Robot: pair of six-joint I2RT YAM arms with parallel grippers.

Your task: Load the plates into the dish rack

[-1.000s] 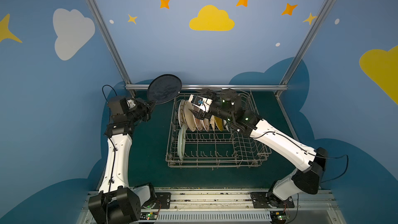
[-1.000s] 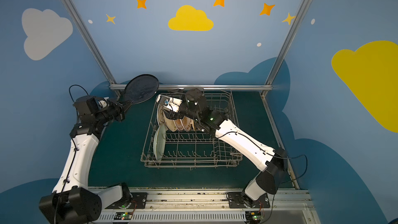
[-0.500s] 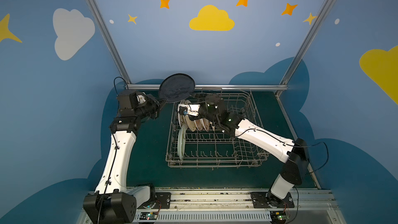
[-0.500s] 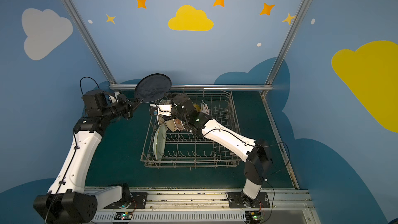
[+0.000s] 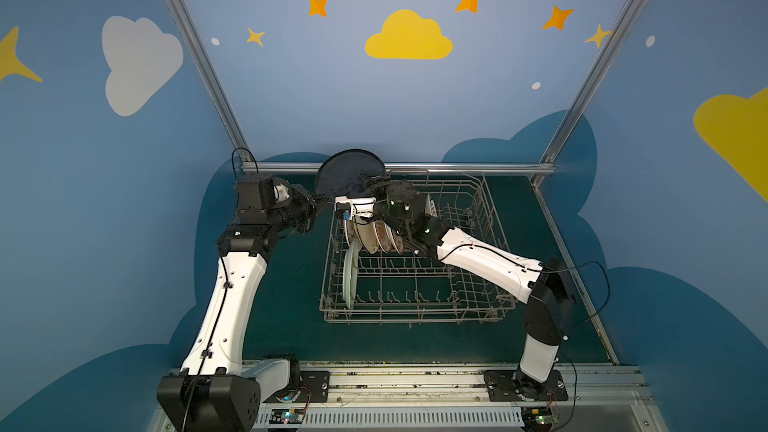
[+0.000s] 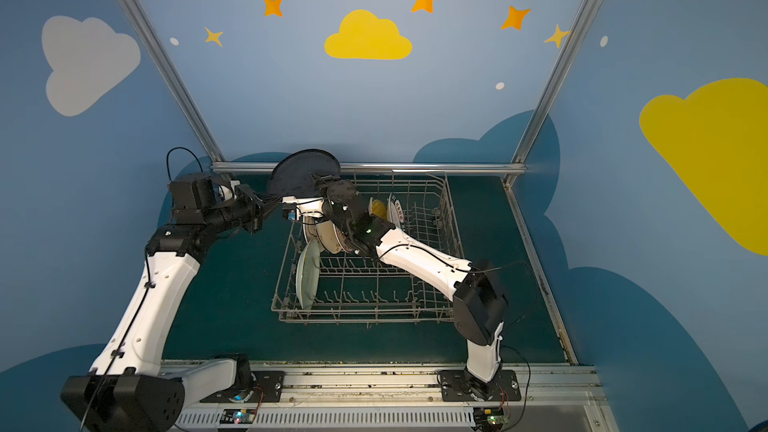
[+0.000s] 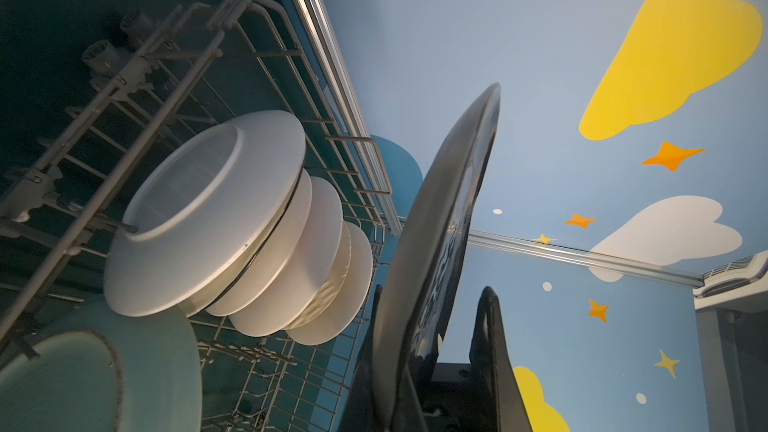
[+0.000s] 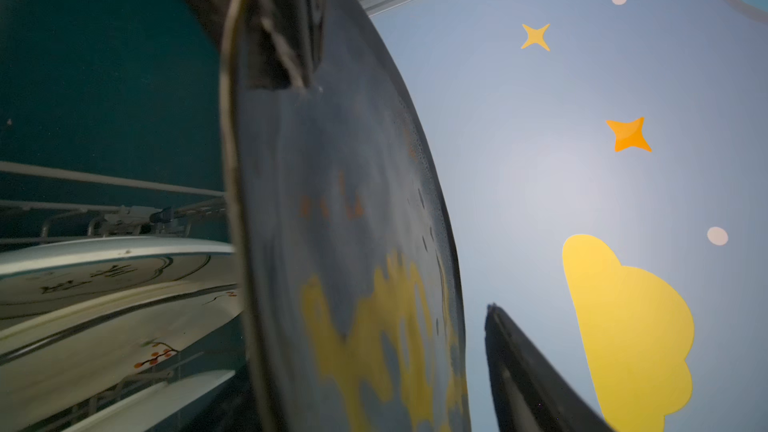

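Leftmost, one of the two arms reaches in, and the left gripper (image 5: pixel 322 199) is clamped tight on the lower rim of the single black plate (image 5: pixel 345 172). That plate stands nearly on edge in the air above the back-left corner of the dish rack (image 5: pixel 415 317).

Just right of it, the right gripper (image 5: pixel 372 179) comes at the same plate from the other side. Its jaws stand apart astride the rim. In the right wrist view one finger (image 8: pixel 523 376) sits clear of the plate's glossy face, and the second finger is hidden behind the plate, so this gripper has no hold on anything.

Below them, one pale green plate (image 5: pixel 350 274) stands upright alone between tines at the rack's left wall. Behind it a row of plates (image 5: pixel 376 238) leans along the back-left; the left wrist view shows five pale undersides overlapping there.

Further right, past the right arm, a yellow plate (image 6: pixel 377 206) and a lettered-rim plate (image 6: pixel 395 210) stand side by side. Whether these two belong to the five cannot be told.
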